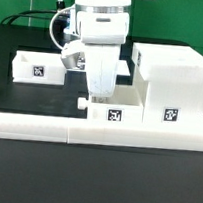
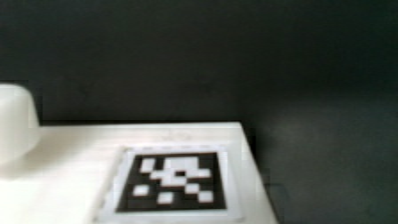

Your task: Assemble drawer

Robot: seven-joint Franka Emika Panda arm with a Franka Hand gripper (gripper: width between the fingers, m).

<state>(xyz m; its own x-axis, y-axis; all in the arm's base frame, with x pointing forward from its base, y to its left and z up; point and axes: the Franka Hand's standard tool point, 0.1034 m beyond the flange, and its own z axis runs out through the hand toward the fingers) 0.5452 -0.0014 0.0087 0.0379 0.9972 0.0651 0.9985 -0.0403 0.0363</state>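
One housing [image 1: 171,84] and two trays share the black bench [image 1: 92,179]. One tray [image 1: 119,111] sits against the housing's side toward the exterior view's left, and the other tray [image 1: 37,68] lies well apart beyond open bench. The pincer [image 1: 99,89] hangs at the nearer tray's end away from the housing; I cannot tell whether its fingers are apart or together.

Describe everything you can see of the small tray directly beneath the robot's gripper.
The small tray is a low white box, plastic by its look, lying level on the dark table. A round knob sticks out toward the exterior view's left; a black-and-white tag marks its near face. The gripper reaches down to it; the housing stands beside it.
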